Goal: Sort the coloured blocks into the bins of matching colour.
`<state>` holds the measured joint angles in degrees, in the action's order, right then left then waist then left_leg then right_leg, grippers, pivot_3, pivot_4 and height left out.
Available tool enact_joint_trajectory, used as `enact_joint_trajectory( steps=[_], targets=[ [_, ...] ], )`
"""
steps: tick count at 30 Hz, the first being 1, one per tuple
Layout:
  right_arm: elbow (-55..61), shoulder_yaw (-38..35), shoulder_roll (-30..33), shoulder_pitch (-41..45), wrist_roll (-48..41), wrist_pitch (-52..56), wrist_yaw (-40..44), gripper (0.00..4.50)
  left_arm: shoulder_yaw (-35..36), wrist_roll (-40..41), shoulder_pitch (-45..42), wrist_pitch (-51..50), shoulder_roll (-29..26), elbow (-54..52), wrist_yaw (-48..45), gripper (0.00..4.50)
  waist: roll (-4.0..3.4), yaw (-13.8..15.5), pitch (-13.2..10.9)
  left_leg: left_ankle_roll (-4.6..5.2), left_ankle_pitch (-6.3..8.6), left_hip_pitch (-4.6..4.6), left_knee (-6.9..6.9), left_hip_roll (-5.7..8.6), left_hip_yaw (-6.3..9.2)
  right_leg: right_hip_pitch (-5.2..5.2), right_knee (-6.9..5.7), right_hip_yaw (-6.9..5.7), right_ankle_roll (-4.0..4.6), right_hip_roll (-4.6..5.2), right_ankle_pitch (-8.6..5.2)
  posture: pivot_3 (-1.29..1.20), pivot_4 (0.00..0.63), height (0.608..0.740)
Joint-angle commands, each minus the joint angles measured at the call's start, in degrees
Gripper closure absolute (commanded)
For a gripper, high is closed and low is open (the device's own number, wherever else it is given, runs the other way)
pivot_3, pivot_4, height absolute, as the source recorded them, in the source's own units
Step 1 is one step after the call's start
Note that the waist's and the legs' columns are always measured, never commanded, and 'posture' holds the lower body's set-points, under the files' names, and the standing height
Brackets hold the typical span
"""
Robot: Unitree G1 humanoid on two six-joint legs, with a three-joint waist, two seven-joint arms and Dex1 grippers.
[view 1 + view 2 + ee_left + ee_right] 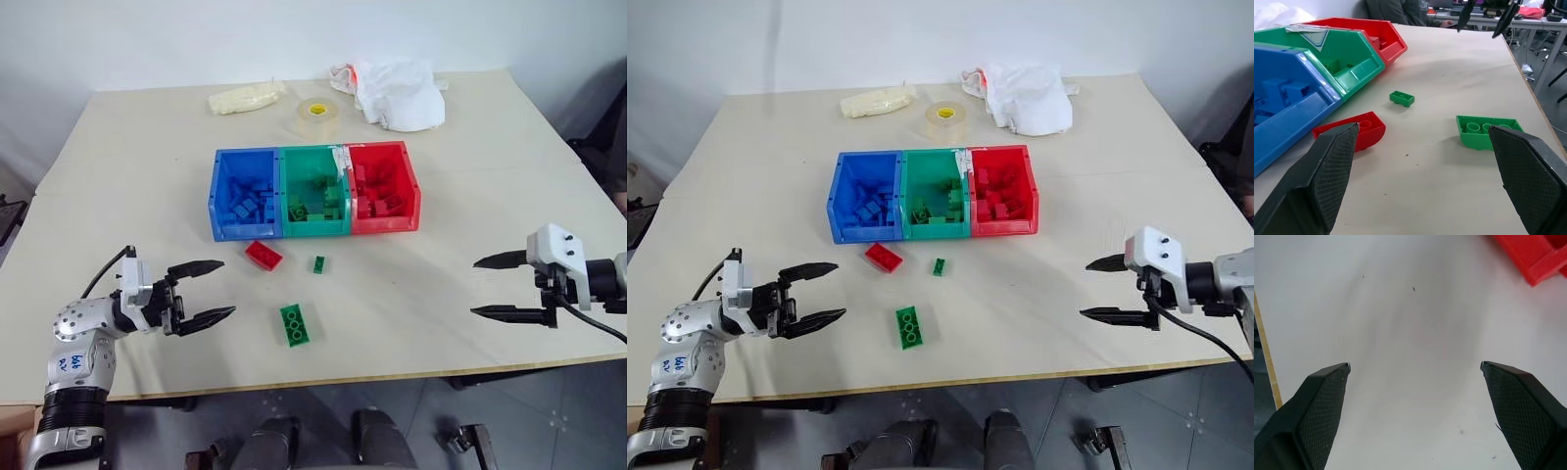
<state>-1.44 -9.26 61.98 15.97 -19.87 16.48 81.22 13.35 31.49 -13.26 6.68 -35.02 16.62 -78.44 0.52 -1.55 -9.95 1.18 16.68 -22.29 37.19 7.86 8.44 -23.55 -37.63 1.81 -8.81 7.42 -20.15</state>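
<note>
Nearest the camera, the left gripper [204,292] is hovering low over the front of the table [460,196], pointing level toward the middle, its two black fingers spread wide with nothing between them. Across on the other side, the right gripper [500,287] is hanging over bare tabletop, also spread wide and empty, aiming inward.

Between them, just ahead of the left gripper, the large green block [294,324] is lying flat with its hollow underside up, its long axis running roughly front to back, slightly skewed. It is sitting a short way off the left fingertips and well apart from the right ones, but the right arm, the one moving, looks the likelier one to take it; the fingers would probably close best across its short sides.

Farther back, the red block [263,255] is resting just in front of the blue bin [217,191], and the small green block [318,263] is lying near the green bin [313,231]. The red bin [411,186] is joined on the right. All three bins are already holding bricks of their colours.
</note>
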Motion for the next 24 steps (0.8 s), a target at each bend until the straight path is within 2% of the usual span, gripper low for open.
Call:
enact_joint_trajectory(
  steps=[1,10,13,19,24],
  targets=[
    [3.5,0.9,-0.7,2.2,-1.5,1.5,-1.0,0.03,0.8,0.2,0.4,0.6,-0.5,-1.2,-0.2,0.0,0.0,0.1,0.0,0.0,0.0,0.0,0.01,0.0,0.0,0.0,0.0,0.01,0.0,0.01,0.0,0.0,0.15,0.74],
    [12.6,11.5,-9.1,7.4,-1.2,7.6,-5.9,0.03,1.6,1.3,5.1,-0.7,-0.5,-7.5,1.3,0.0,0.0,0.1,0.0,0.01,0.02,-0.03,-0.04,0.01,0.03,-0.01,0.07,-0.01,0.0,0.03,0.0,0.0,0.15,0.74],
    [14.2,20.3,-16.8,12.5,0.8,8.4,-7.5,0.03,2.7,2.0,9.1,-1.5,-0.7,-11.5,2.7,0.0,0.02,-0.4,0.0,-0.01,0.04,-0.02,-0.02,-0.02,0.02,0.01,0.1,-0.01,0.0,0.01,0.0,0.0,0.15,0.74],
    [10.2,30.1,-26.8,19.0,5.7,5.2,-8.1,0.03,4.1,2.4,12.8,-2.7,-0.8,-15.2,4.6,0.0,0.02,0.5,0.0,-0.04,0.04,-0.01,0.01,-0.02,0.15,0.02,0.04,-0.03,0.03,0.0,0.02,0.0,0.15,0.74],
    [2.4,36.2,-34.7,23.7,11.2,0.2,-9.5,0.03,5.0,2.5,14.4,-3.0,-0.6,-17.0,6.1,0.0,0.05,0.7,0.0,-0.04,0.04,0.0,0.0,-0.01,0.19,0.04,0.07,-0.1,0.03,0.0,0.03,0.0,0.15,0.74]
  ],
)
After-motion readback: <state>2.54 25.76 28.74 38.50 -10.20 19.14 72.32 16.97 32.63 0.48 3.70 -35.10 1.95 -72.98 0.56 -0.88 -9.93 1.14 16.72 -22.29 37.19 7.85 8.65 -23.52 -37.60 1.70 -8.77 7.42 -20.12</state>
